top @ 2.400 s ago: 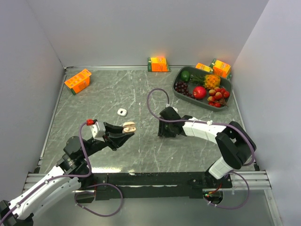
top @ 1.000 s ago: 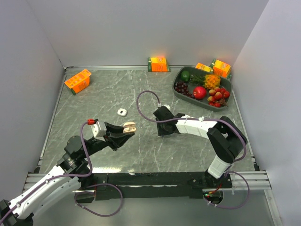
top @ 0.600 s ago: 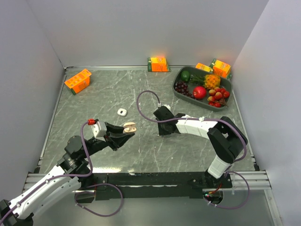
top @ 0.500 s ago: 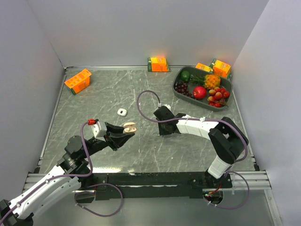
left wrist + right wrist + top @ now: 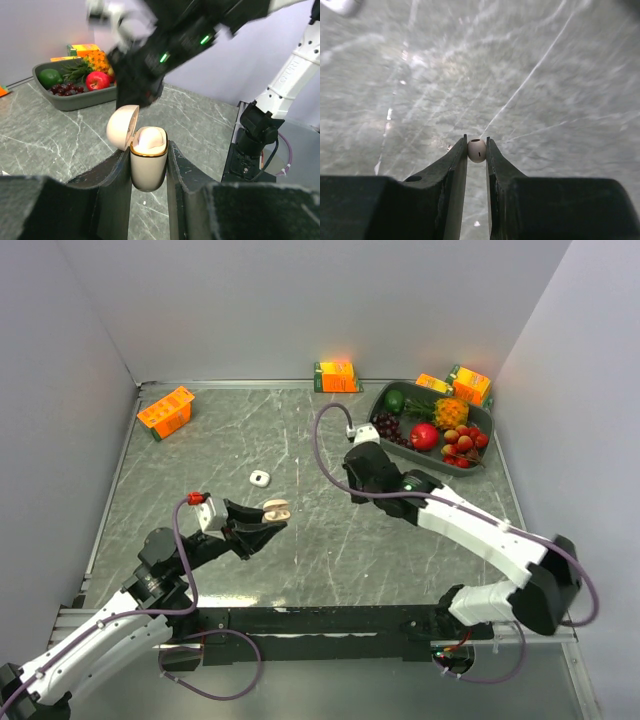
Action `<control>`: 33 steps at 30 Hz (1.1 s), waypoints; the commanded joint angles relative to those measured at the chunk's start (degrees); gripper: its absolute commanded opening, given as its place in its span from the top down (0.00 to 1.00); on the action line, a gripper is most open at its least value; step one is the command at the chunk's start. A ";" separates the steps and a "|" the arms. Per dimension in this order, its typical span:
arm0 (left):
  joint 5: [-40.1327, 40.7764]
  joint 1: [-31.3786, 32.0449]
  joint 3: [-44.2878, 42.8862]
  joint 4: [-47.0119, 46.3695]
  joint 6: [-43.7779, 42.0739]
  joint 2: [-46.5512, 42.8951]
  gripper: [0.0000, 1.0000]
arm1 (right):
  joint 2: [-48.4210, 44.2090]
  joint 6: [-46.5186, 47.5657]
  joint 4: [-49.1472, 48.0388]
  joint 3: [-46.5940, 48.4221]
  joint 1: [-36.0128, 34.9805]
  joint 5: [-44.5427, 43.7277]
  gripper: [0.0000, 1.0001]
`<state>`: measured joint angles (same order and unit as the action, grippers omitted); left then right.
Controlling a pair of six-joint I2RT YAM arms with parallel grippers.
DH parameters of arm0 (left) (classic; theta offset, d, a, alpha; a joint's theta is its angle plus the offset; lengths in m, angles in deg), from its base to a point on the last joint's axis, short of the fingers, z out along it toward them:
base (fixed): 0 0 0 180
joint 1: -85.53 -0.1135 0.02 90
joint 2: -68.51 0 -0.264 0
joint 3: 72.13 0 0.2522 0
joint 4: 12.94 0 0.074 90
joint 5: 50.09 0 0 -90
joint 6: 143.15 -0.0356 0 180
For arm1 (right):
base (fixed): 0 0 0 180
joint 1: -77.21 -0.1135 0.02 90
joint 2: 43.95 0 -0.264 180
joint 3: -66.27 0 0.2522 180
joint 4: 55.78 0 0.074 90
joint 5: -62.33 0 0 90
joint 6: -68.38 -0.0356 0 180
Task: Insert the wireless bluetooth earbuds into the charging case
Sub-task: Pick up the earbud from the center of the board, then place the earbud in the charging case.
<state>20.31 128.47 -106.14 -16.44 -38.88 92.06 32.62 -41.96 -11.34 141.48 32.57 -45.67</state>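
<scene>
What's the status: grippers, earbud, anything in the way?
Left gripper shut on charging case, lid open. Right gripper shut on earbud, held above table. Nothing seen between them; small white case lies apart.

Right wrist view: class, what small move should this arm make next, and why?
Probably carry the small whitish plastic earbud, pinched between the jaws of the right gripper, over toward the beige rounded charging case, which the left gripper holds upright with its lid open, ready to receive it.

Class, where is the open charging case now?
In the left wrist view the charging case stands upright, clamped in the left gripper; from above, left of centre, near a small white case.
</scene>
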 commanded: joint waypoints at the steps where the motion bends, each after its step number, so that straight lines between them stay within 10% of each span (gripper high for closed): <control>1: -0.36 -0.14 -0.40 -3.57 0.59 1.58 0.99 | -7.83 9.52 5.96 7.35 -5.44 -8.43 1.00; 14: -1.50 -0.14 -1.55 -9.46 2.17 8.43 0.99 | -9.87 25.78 8.88 14.31 -28.02 -30.95 1.00; 33: -5.89 -0.14 -2.34 -16.14 3.93 15.73 0.99 | -9.25 37.91 -5.53 10.36 -37.62 -27.26 1.00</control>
<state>16.75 128.47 -106.17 -27.13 -36.24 106.97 22.88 -7.36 -12.67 153.52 -3.41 -73.03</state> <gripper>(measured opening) 0.318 0.250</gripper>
